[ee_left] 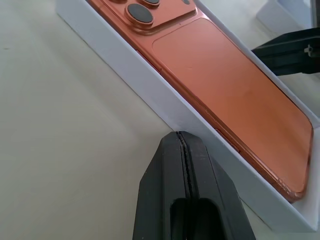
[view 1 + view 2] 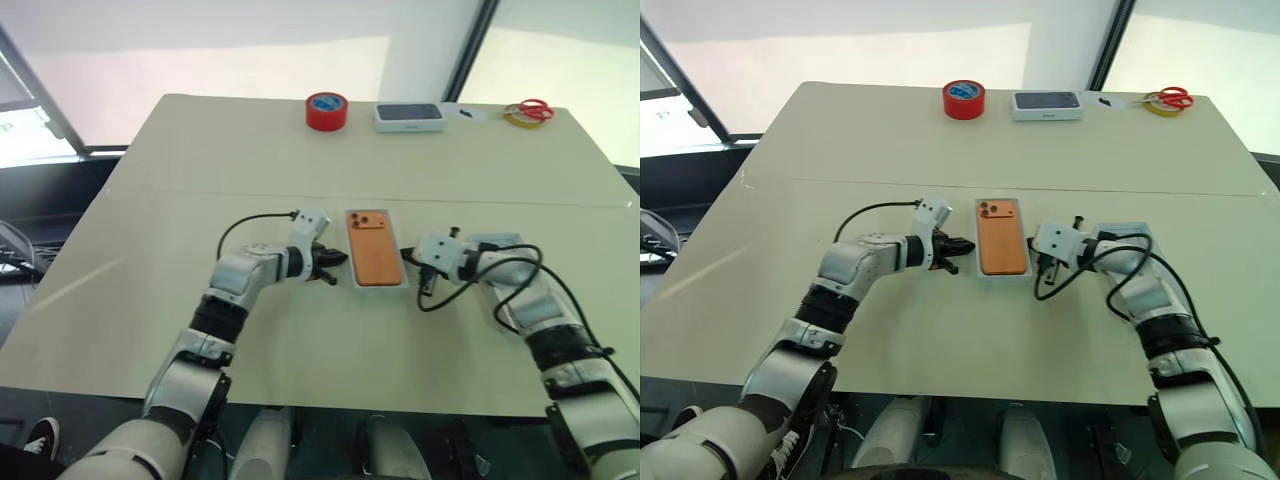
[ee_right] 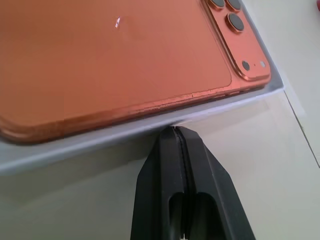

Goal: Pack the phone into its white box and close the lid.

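A pale cream desk (image 2: 300,170) stood before bright windows, and its near half carried the work. Near the middle of that half, the white box (image 2: 377,288) lay with its long sides running from the near edge towards the far one. The phone (image 2: 373,250) rested inside it, orange back up, with the camera block at the far end.

The left gripper (image 2: 335,262) sat at the box's left long wall, its black fingers (image 1: 186,190) pressed together with nothing between them, the tips right at the wall; contact could not be told. The right gripper (image 2: 1044,262) sat at the opposite long wall, its fingers (image 3: 182,175) likewise pressed together and empty, tips up against the box's side.

Behind the right forearm, a white tray-like piece (image 2: 497,240) lay partly hidden.

Along the far edge, from left to right, stood a red roll of tape (image 2: 327,110), a white box with a dark phone picture (image 2: 409,117), and red-handled scissors (image 2: 530,110) lying on a yellow roll near the far right corner.
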